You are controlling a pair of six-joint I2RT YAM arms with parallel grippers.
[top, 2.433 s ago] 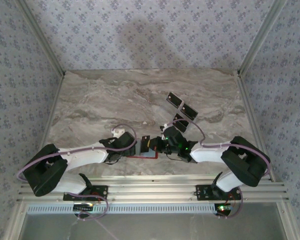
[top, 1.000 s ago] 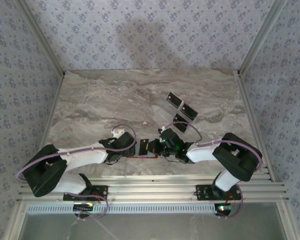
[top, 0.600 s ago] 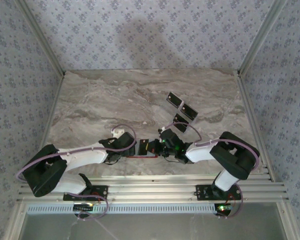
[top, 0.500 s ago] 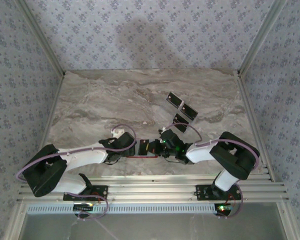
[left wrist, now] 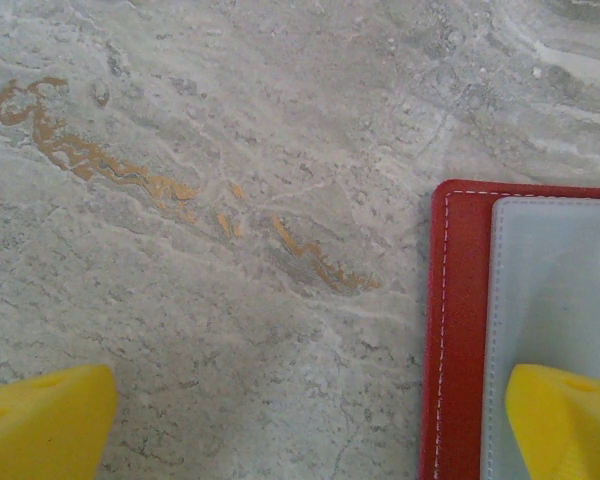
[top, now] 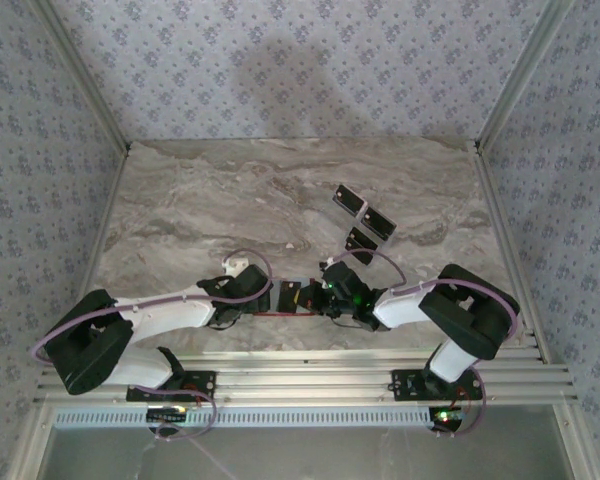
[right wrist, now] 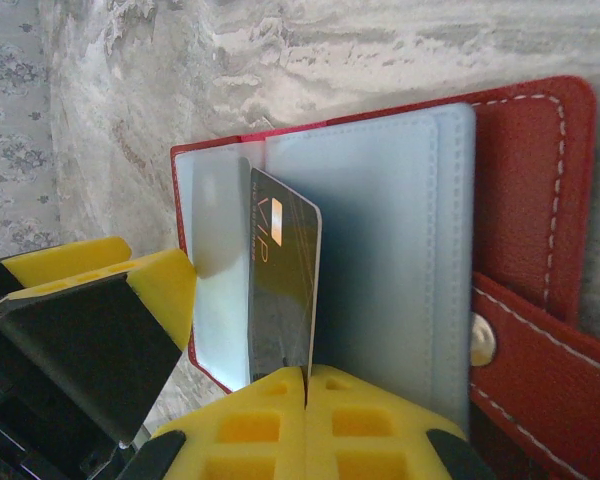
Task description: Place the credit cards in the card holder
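You are looking at a small red folding leather wallet (right wrist: 530, 150) lying open on the grey marble-patterned table (left wrist: 230, 150), with its clear plastic card sleeve (right wrist: 390, 230) facing up.

The right wrist view is giving you what the others are not: the right gripper (right wrist: 305, 380) is clamping its yellow fingers on the near edge of a dark glossy card with gold "VIP" lettering (right wrist: 280, 280). The card is tilted over the sleeve, its far end reaching toward the wallet's fold. You cannot tell whether it is already sliding under the plastic. A round metal snap (right wrist: 483, 340) is showing on the wallet's strap.

The left wrist view is showing the left gripper (left wrist: 300, 430) spread wide and gripping nothing. One yellow fingertip (left wrist: 565, 420) is sitting over the sleeve (left wrist: 550, 290) at the wallet's corner (left wrist: 455, 330), and the other is hanging over bare table beside the wallet.

From above, both grippers are meeting over the wallet (top: 277, 314), while three dark rectangular cards (top: 378, 222) are lying in a loose cluster beyond it on the right arm's side, well apart from it.
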